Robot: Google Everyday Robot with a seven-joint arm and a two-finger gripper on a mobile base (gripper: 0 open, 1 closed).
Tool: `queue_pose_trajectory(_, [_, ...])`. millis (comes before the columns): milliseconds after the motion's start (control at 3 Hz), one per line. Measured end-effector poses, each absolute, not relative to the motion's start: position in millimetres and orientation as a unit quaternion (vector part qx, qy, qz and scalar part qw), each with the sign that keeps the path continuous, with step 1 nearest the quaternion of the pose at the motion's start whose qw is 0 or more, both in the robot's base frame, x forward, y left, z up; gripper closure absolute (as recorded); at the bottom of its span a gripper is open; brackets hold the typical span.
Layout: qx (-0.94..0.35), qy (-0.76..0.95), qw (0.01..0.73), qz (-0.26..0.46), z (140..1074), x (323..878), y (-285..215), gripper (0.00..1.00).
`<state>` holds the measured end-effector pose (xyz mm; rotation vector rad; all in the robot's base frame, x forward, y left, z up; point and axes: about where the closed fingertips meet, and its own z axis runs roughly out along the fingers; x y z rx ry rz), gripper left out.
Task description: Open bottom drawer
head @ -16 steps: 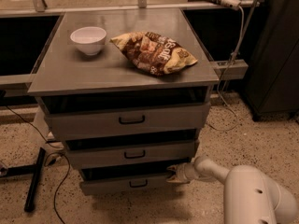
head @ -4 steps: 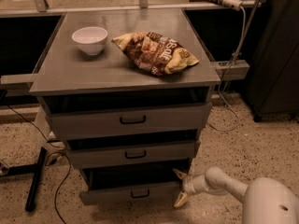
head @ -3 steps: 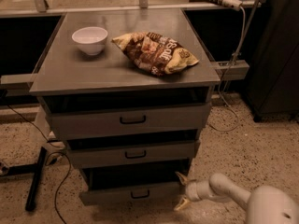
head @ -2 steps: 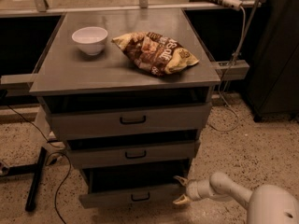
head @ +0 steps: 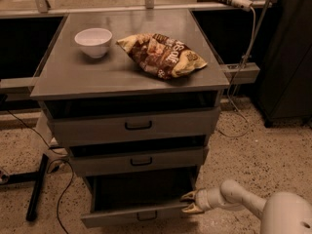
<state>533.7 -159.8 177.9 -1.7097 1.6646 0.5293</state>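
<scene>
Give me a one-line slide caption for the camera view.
Bottom drawer pulled open, gripper with spread fingers at its right front corner; bowl and chip bag on the cabinet top.

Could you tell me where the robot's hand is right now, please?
In the camera view, the hand is low and right of centre, at the right end of the pulled-out bottom drawer, below the middle drawer.

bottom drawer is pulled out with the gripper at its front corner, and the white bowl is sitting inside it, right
Not quite. The camera view shows the white bowl on the cabinet top, beside the chip bag, not inside the bottom drawer. The rest holds: that drawer is pulled out, with the gripper at its front corner.
</scene>
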Motion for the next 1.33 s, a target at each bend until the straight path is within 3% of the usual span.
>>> queue_pose_trajectory(333, [-0.67,0.626,0.362,0.171,195.9,537.7,-166.3,1.0])
queue_pose_trajectory(667, [-0.67,0.626,0.362,0.171,195.9,537.7,-166.2,0.82])
queue_pose_trajectory(1333, [-0.669,0.628,0.355,0.179,190.0,538.3,-163.4,0.34])
